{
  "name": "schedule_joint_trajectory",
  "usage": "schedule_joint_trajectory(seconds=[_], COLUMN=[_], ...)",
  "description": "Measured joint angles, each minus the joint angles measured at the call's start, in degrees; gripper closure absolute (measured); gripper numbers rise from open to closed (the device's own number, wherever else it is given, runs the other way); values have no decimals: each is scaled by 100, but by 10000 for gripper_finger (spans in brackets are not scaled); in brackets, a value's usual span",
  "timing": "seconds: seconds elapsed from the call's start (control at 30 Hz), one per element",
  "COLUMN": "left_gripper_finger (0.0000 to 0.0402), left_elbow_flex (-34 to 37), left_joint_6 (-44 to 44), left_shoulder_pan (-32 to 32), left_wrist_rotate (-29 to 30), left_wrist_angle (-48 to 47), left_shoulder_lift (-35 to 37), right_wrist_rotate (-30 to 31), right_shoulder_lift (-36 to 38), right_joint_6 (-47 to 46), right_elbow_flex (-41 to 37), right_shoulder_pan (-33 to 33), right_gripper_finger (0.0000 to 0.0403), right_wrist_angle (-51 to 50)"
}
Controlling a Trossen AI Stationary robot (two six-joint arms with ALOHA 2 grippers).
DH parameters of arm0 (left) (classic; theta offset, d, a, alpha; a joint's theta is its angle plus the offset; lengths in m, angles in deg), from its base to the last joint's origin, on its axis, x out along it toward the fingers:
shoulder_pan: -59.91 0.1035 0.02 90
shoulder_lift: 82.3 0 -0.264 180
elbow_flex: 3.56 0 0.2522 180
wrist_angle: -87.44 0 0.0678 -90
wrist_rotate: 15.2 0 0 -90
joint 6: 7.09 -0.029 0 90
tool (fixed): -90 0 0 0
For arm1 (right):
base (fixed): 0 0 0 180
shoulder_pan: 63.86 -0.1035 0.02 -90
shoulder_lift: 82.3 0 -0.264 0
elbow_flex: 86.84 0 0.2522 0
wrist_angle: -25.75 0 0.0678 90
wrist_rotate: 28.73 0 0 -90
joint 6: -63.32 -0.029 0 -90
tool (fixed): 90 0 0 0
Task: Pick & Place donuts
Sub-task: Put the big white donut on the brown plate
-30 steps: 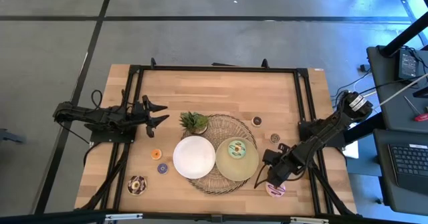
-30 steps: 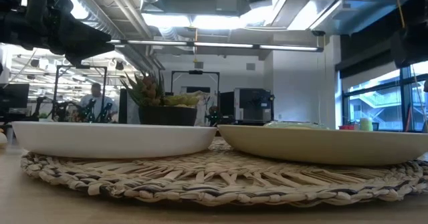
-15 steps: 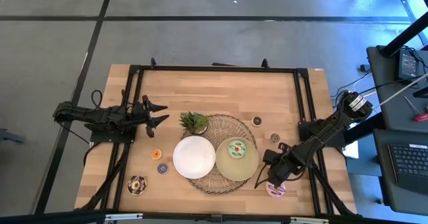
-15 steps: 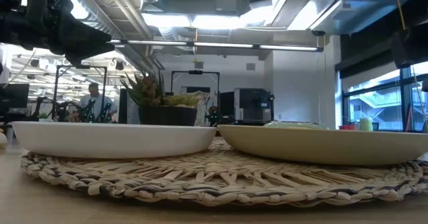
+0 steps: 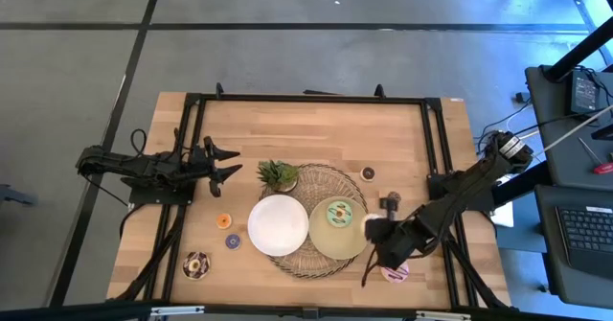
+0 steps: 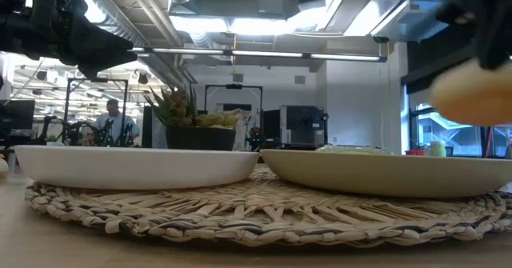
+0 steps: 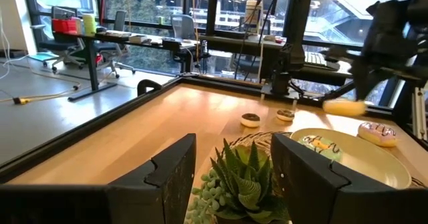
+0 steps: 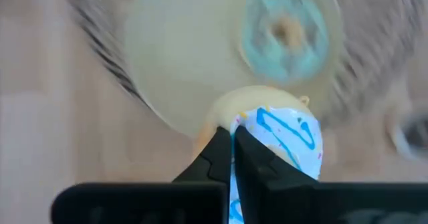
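My right gripper (image 5: pixel 372 233) is shut on a white-yellow frosted donut (image 8: pixel 287 134) and hangs over the near right rim of the pale-green plate (image 5: pixel 354 240). A green donut (image 5: pixel 337 214) lies on that plate. A pink donut (image 5: pixel 395 271) lies on the table below the right arm. My left gripper (image 5: pixel 233 165) waits open at the table's left, pointing level at the small plant (image 7: pixel 244 184). My right gripper pinches the donut's frosted rim (image 8: pixel 257 127) between its two fingers. They come from above, slanting down. The donut is lifted clear of the table and shows blurred in the low view (image 6: pixel 472 96), higher than the plate's rim.
A white plate (image 5: pixel 278 225) shares the woven mat (image 5: pixel 321 177) with the pale-green plate. Two small brown donuts (image 5: pixel 368 173) (image 5: pixel 390 203) lie at the right. Orange (image 5: pixel 224 220), purple (image 5: pixel 232 241) and chocolate (image 5: pixel 196 264) donuts lie near left.
My right gripper has risen from the table beside the pink donut and gone toward the pale-green plate, rolling as it went. The white-yellow donut has come up with it, lifted clear, and now shows in the low view's upper right.
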Motion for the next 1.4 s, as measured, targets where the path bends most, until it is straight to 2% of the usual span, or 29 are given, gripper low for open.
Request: schedule_joint_trajectory(seconds=[0.17, 0.3, 0.57, 0.9, 1.2, 1.4], left_gripper_finger=[210, 212, 211, 211, 210, 212], left_elbow_flex=[0, 0, 0, 0, 0, -1], left_joint_6=[-2, 17, 4, 11, 4, 5], left_shoulder_pan=[0, 0, 0, 0, 0, 0], left_wrist_rotate=[-2, -6, -11, -20, -19, -19], left_wrist_angle=[0, 2, 0, 1, 2, 0], left_shoulder_lift=[0, 0, 0, 0, 0, -2], right_wrist_rotate=[-66, -153, -282, -282, -528, -575], right_shoulder_lift=[-209, -644, -1235, -1894, -1882, -1884], right_joint_6=[1154, 1798, 2008, 1843, 1779, 1785], right_elbow_flex=[-83, 39, 472, 509, 512, 509], right_shoulder_pan=[159, 209, 315, 434, 434, 434], right_gripper_finger=[394, 394, 394, 391, 347, 293], right_wrist_angle=[1287, 1792, 1758, 1908, 2049, 2040])
